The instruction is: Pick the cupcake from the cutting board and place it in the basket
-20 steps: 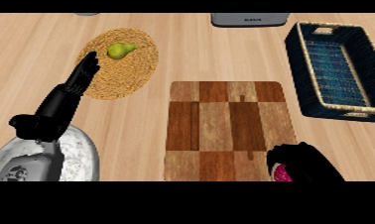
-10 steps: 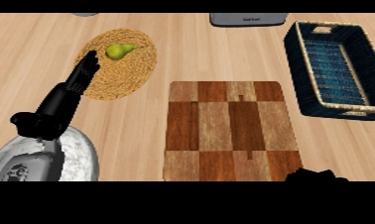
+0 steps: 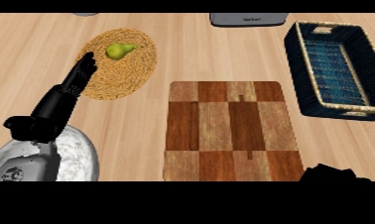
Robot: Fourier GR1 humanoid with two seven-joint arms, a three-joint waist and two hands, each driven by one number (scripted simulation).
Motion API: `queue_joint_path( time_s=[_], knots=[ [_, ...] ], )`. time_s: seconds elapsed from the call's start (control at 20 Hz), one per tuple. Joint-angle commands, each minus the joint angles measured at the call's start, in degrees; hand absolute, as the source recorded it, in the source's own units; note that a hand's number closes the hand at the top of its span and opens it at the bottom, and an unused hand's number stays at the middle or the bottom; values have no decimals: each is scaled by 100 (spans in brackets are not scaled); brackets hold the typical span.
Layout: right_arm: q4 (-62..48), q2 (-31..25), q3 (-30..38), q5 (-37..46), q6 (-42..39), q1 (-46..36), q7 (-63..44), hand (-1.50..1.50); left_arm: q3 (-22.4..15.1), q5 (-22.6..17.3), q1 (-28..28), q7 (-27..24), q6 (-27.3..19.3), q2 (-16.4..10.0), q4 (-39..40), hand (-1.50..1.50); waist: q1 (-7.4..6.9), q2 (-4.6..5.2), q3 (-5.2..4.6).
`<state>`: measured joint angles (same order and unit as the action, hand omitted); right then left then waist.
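1. Well, from the head view, the counter (image 3: 183,49) is pale wood, its planks running front to back with a fine grain.
2. The cutting board (image 3: 230,129) lies flat in the middle foreground. It is a rectangle with rounded corners, made of dark and light wooden blocks in a chequered pattern.
3. The basket (image 3: 300,69) sits at the right, just beyond the board's far right corner and apart from it. It is a long box with dark blue walls, a paler woven rim, a handle slot at each end and a ribbed blue floor.
4. A round mat (image 3: 128,77) of coarse woven straw lies at the left, with a smooth green pear (image 3: 119,50) on its far part.
5. The left hand (image 3: 79,75) rests over the mat's left edge, black, fingers straight and released, pointing away. Its plain grey forearm (image 3: 70,151) lies over a round, white marbled object in the lower left corner.
6. The right hand (image 3: 333,173) shows only as a black patch at the lower edge, just off the board's near right corner. Whether it is clenched or grasping anything I cannot tell.
7. The cupcake is not to be seen, so I cannot tell where it is.
8. A flat grey box (image 3: 247,19) is cut off by the far edge.
9. Bare wood runs between mat and board, and a narrower strip separates board and basket.
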<state>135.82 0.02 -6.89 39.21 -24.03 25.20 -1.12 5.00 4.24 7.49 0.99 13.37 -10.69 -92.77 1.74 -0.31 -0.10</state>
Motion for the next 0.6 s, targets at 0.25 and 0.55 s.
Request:
queue_joint_path(
  time_s=[0.25,0.55],
  knots=[
    [1319,-2,1283,-867,-481,-1496,-1741,150,-13,-98,100,37,81,38,85,0,-120,24,-8],
    [401,-69,1892,-795,-422,-3752,-3265,150,-133,81,459,79,-53,137,292,0,-157,37,-5]
  ],
)
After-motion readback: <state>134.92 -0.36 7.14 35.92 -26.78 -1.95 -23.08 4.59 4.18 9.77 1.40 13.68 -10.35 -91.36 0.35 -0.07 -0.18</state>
